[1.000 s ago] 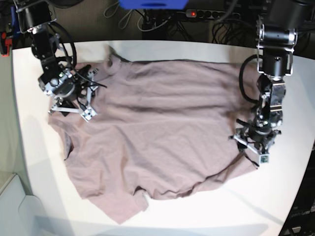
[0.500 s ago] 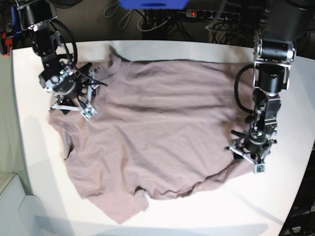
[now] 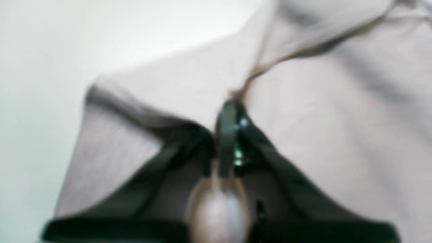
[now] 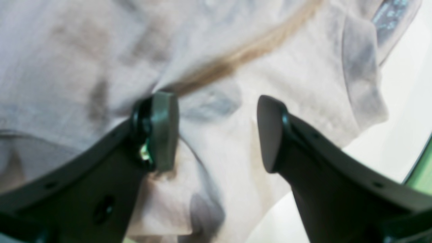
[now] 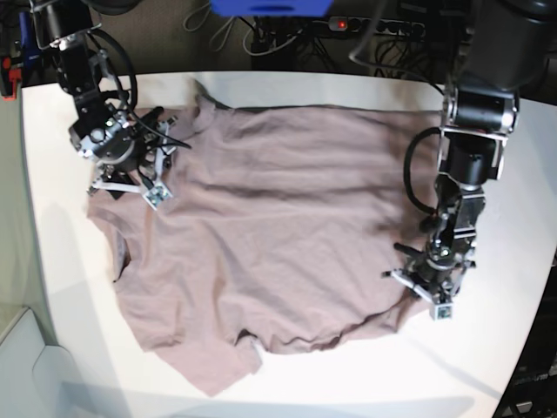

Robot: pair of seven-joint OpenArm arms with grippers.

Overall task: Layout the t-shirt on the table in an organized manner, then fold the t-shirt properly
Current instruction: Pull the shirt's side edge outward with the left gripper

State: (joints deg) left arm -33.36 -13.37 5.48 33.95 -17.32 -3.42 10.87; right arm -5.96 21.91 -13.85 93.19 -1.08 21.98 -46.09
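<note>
The mauve-pink t-shirt [image 5: 278, 235] lies spread and wrinkled on the white table [image 5: 348, 387]. My left gripper [image 5: 416, 292] is down on the shirt's right edge in the base view. In the left wrist view it [image 3: 229, 111] is shut, pinching a raised fold of the t-shirt [image 3: 337, 135] at its tips. My right gripper [image 5: 122, 189] rests over the shirt's upper-left corner. In the right wrist view it [image 4: 216, 131] stands open, with the t-shirt [image 4: 84, 50] lying under and between its fingers [image 4: 162, 131].
The table's bare surface [image 3: 44, 50] rings the shirt on all sides. Behind the far edge are a power strip [image 5: 361, 26], cables and a blue object [image 5: 270, 7]. A pale bin [image 5: 22, 366] sits past the lower-left edge.
My left gripper slid down and to the left along the shirt's right edge and shut on the cloth. My right gripper crept slightly up, still open.
</note>
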